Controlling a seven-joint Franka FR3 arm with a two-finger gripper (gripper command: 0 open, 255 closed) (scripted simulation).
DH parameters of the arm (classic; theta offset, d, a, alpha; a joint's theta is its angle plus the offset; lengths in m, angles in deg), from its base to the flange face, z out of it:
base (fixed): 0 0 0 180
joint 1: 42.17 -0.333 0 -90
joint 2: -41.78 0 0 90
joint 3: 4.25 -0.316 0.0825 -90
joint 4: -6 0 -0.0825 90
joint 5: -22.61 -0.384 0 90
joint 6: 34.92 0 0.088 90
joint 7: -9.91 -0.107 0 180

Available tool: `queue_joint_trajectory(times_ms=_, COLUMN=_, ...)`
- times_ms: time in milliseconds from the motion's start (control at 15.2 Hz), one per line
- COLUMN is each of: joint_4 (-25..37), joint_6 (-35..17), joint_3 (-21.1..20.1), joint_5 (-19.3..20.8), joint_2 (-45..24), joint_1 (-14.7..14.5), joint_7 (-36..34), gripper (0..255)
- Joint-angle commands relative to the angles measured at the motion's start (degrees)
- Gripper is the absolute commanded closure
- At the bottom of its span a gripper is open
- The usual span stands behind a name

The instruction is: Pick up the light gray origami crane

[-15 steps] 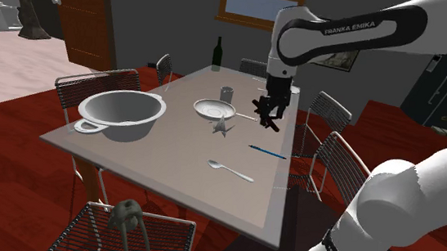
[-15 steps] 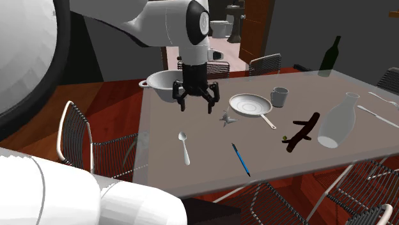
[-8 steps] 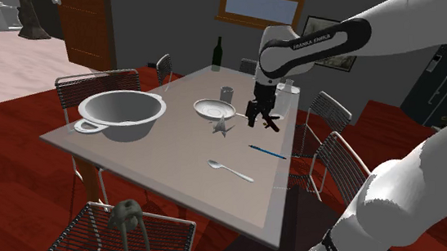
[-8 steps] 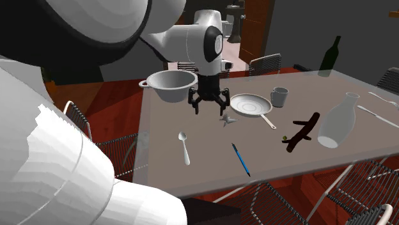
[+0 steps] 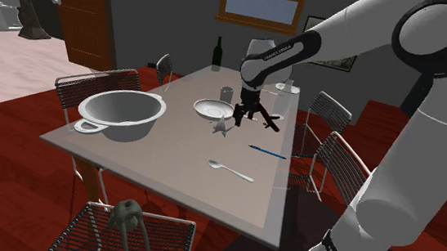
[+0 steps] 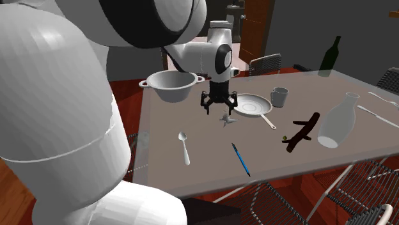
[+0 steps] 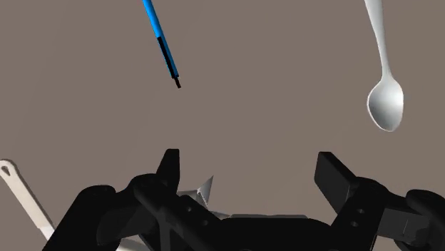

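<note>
Black two-finger claw (image 5: 241, 119) spread wide, holding nothing, low over grey worktop (image 5: 162, 153). Small light grey folded-paper crane (image 5: 221, 128) sits on the worktop just beside round white frying pan (image 5: 213, 108). Wrist view: crane (image 7: 203, 189) close to one finger; blue pen (image 7: 160, 43) and white spoon (image 7: 385, 100) lie beyond.

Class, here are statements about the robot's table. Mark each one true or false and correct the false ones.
1. The gripper has its fingers apart. True.
2. The paper crane is lifted off the table. False: it rests on the table by the gripper, unheld.
3. The spoon lies inside the pot. False: it lies on the bare table, apart from the pot.
4. A blue pen lies on the table. True.
5. The dark bottle lies on its side. False: it stands upright.
</note>
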Motion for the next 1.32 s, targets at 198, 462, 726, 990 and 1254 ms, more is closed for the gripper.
queue_joint_trajectory(times_ms=198, joint_4=8.0, joint_6=-5.0, joint_3=0.1, joint_5=-3.5, joint_2=-10.9, joint_1=1.2, joint_7=5.7, gripper=0)
queue_joint_trajectory(times_ms=462, joint_4=16.0, joint_6=-7.1, joint_3=-0.8, joint_5=-6.2, joint_2=-19.4, joint_1=2.7, joint_7=9.5, gripper=0)
queue_joint_trajectory(times_ms=726, joint_4=21.6, joint_6=-8.3, joint_3=-1.7, joint_5=-7.7, joint_2=-25.3, joint_1=3.9, joint_7=11.7, gripper=0)
queue_joint_trajectory(times_ms=990, joint_4=21.1, joint_6=-10.6, joint_3=-2.0, joint_5=-8.1, joint_2=-27.2, joint_1=4.1, joint_7=12.0, gripper=0)
queue_joint_trajectory(times_ms=1254, joint_4=20.9, joint_6=-12.1, joint_3=-2.1, joint_5=-8.4, joint_2=-28.5, joint_1=4.2, joint_7=12.1, gripper=0)
